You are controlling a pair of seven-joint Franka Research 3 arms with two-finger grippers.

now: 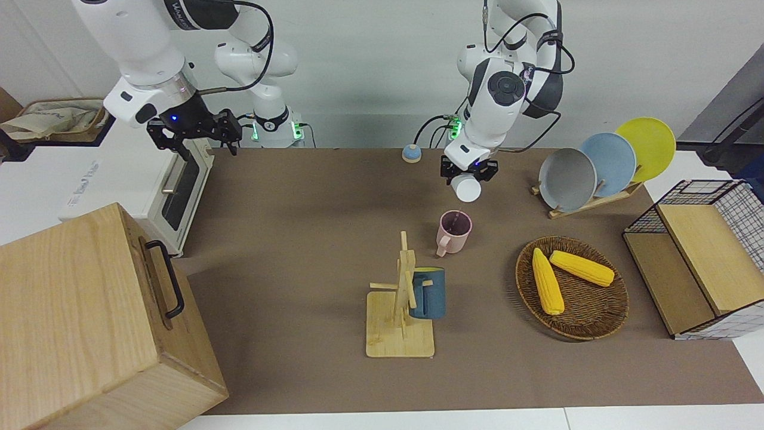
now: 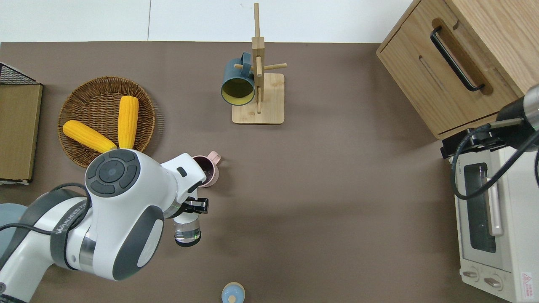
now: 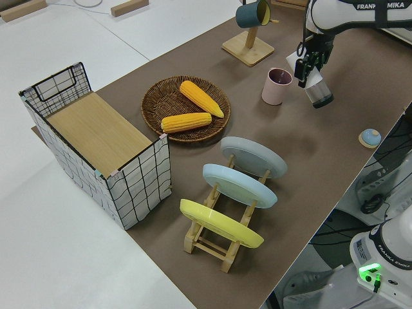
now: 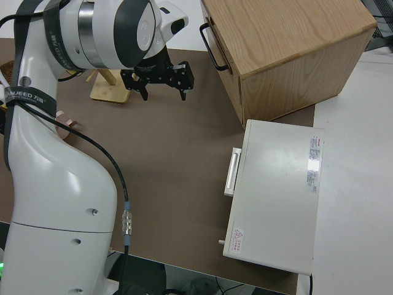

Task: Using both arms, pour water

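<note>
Now | left claw (image 2: 194,207) grips white-topped clear container (image 2: 187,232), tilted, beside pink mug (image 2: 207,170) | right claw (image 1: 200,132) open, parked

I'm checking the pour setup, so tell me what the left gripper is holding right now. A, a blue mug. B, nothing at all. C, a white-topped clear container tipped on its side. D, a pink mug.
C: the left gripper is shut on a white-topped clear container tipped sideways beside the pink mug, which stands on the table, while the blue mug hangs on the wooden mug tree.
</note>
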